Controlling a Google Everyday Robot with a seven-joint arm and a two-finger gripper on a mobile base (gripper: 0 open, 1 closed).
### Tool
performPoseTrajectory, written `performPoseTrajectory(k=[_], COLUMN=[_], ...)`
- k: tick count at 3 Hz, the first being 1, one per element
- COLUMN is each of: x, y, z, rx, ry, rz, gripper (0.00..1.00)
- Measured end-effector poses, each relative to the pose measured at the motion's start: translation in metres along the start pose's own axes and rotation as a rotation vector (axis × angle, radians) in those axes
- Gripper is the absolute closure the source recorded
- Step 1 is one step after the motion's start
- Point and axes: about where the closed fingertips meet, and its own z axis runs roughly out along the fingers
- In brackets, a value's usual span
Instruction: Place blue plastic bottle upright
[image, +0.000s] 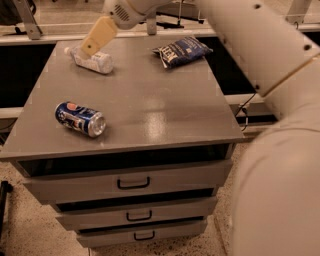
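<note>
One blue plastic bottle (96, 63) lies on its side at the far left of the grey table (165, 105). Its long axis runs roughly left to right, with the white cap pointing left. The gripper (92, 44) hangs over its cap end; whether it is spread or pressed together cannot be told. A blue can (80, 119) lies nearer, and a snack bag (181, 51) sits far right.
</note>
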Motion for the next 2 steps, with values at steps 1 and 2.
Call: performPoseTrajectory(k=[1, 2], x=[-0.020, -0.031], y=[-0.016, -0.033], z=[0.042, 0.081], rx=[-0.007, 0.009], ry=[-0.052, -0.056], rz=[0.075, 0.162], gripper=[0.00, 0.00])
